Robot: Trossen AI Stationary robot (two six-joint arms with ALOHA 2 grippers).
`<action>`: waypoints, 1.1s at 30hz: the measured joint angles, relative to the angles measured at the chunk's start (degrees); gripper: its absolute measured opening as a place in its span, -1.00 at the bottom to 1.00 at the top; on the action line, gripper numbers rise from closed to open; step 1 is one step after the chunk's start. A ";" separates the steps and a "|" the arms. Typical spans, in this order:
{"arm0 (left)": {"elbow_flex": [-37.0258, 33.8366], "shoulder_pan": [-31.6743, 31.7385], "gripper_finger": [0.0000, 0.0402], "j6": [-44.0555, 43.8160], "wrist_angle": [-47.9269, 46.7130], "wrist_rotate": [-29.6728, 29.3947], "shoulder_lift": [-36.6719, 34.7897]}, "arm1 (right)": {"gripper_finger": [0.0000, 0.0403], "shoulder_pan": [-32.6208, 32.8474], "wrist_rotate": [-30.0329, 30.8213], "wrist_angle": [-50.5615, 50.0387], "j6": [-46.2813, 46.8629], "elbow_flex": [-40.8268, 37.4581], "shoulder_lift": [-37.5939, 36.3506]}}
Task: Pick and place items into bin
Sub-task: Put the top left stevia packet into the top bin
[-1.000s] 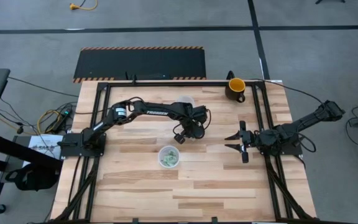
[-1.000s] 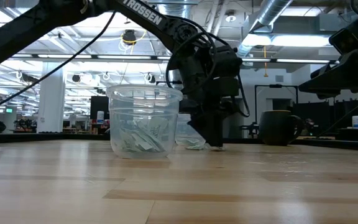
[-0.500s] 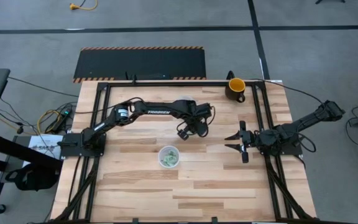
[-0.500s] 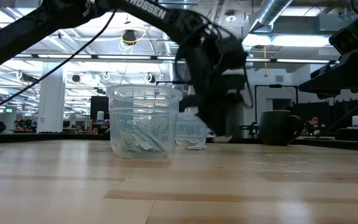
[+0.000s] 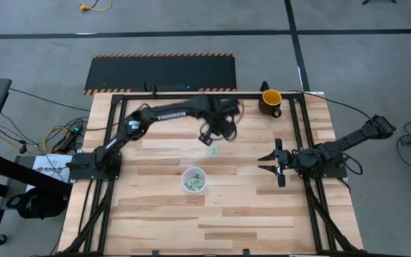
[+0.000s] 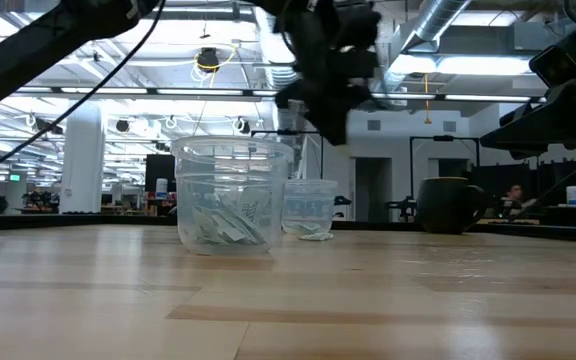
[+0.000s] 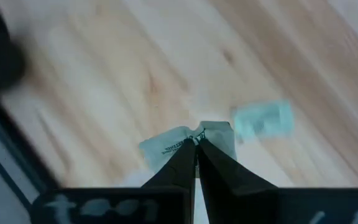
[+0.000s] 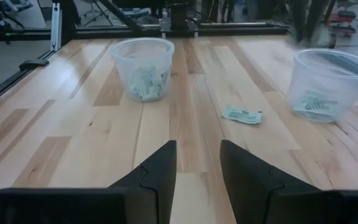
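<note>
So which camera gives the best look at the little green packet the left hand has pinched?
The left wrist view: the packet sits right at the shut left hand, its printing visible. The high view shows the left hand raised, the packet too small to make out. The low view shows only dark hand, and the right wrist view misses it.

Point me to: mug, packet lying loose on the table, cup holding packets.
mug (image 5: 270,101), high view, yellow inside.
loose packet (image 8: 242,114), right wrist view, its middle.
cup holding packets (image 5: 194,180), high view, green contents at its centre.
</note>
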 joint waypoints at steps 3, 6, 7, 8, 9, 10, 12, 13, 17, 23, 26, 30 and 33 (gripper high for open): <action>0.05 3.05 -1.00 -3.44 -5.52 0.61 -1.69 | -0.41 0.01 -0.02 0.00 -0.01 0.00 0.00; -0.01 6.19 -1.00 -6.48 -11.50 3.75 -1.55 | -0.41 0.01 -0.02 0.00 -0.01 0.00 0.00; -0.05 7.26 -1.00 -7.01 -13.47 5.06 -1.49 | -0.41 0.00 -0.02 0.00 0.01 0.00 0.00; -0.08 8.23 -1.00 -7.40 -14.78 6.34 -1.47 | -0.41 -0.01 -0.02 0.00 -0.01 0.00 0.00; -0.20 8.99 -1.00 -7.69 -14.75 7.49 -1.31 | -0.41 0.01 -0.02 0.00 0.00 0.00 0.00; -0.56 9.71 -1.00 -7.80 -14.07 8.26 -1.20 | -0.41 0.01 -0.02 0.00 0.00 0.00 0.00; -1.19 10.86 -1.00 -7.77 -13.39 9.13 -0.72 | -0.41 0.01 -0.02 0.00 0.00 0.00 0.00; -1.76 11.29 -1.00 -7.76 -12.01 9.22 -0.71 | -0.41 0.01 -0.02 0.00 -0.01 0.00 0.00; -2.59 11.99 -1.00 -7.71 -8.56 9.40 -0.77 | -0.41 0.01 -0.02 0.00 -0.01 0.00 0.00; -2.66 11.69 -1.00 -7.71 -7.27 9.53 -0.78 | -0.41 -0.01 -0.02 0.00 -0.01 0.00 0.02; -2.63 11.58 -0.98 -8.87 -6.51 9.56 -0.79 | -0.41 -0.01 -0.02 0.00 -0.01 0.00 0.00; -2.63 11.62 -0.91 -9.85 -5.08 9.55 -0.79 | -0.41 0.01 -0.02 0.00 -0.01 0.00 0.00; -2.61 11.66 -0.84 -9.90 -4.62 9.51 -0.79 | -0.41 0.00 -0.02 0.00 0.01 0.00 0.01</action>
